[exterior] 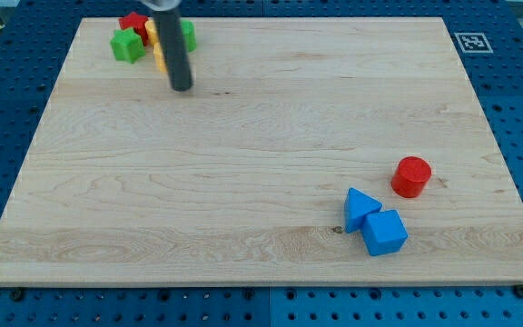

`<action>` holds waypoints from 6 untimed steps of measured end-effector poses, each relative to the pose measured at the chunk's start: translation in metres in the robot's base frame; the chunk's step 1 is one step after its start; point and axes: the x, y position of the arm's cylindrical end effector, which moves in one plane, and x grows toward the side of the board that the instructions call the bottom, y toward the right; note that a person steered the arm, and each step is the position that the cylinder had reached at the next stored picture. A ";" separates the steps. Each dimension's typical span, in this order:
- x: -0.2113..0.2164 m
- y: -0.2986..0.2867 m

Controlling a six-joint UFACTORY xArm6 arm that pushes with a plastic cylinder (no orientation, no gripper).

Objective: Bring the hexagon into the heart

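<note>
My tip (181,88) rests on the board at the view's top left, just below a tight cluster of blocks. The dark rod hides the middle of that cluster. Yellow block parts (159,60) show at the rod's left edge; I cannot tell their shapes, so I cannot tell hexagon from heart. A green star-like block (127,44) lies left of the rod, with a red block (134,23) above it. Another green block (189,36) shows at the rod's right.
A red cylinder (411,176) stands at the view's lower right. A blue triangle (360,207) and a blue cube (385,232) touch each other just below it. A black-and-white marker tag (472,42) sits beyond the wooden board's (261,182) top right corner.
</note>
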 end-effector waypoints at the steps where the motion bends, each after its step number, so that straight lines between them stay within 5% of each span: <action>1: -0.024 0.015; 6: -0.049 -0.063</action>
